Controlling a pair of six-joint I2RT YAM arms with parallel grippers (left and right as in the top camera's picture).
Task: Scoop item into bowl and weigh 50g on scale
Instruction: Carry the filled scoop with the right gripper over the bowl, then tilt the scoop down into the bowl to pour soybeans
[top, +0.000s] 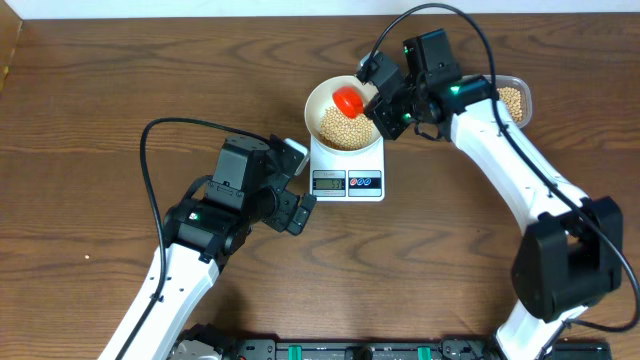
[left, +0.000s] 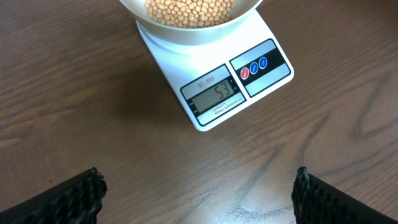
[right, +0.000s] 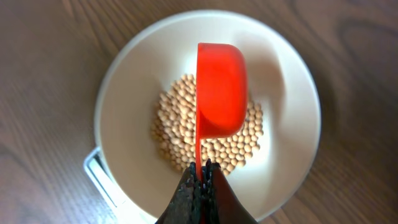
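The white bowl (top: 322, 98) stands on the white scale (top: 347, 178) and holds a heap of tan beans (top: 345, 127). The scale's display (left: 216, 96) reads 53 in the left wrist view, where the bowl (left: 249, 9) and beans (left: 189, 11) show at the top edge. My right gripper (top: 380, 103) is shut on the handle of a red scoop (top: 347, 100), held tipped on its side over the bowl. In the right wrist view the scoop (right: 221, 87) hangs over the beans (right: 177, 134) inside the bowl (right: 124, 124), fingers (right: 202, 171) clamped on its handle. My left gripper (left: 196, 193) is open and empty, just to the left of the scale.
A clear plastic tub (top: 513, 100) with more beans sits at the back right, behind my right arm. The brown wooden table (top: 100, 120) spreads to the left and front. Black cables loop over both arms.
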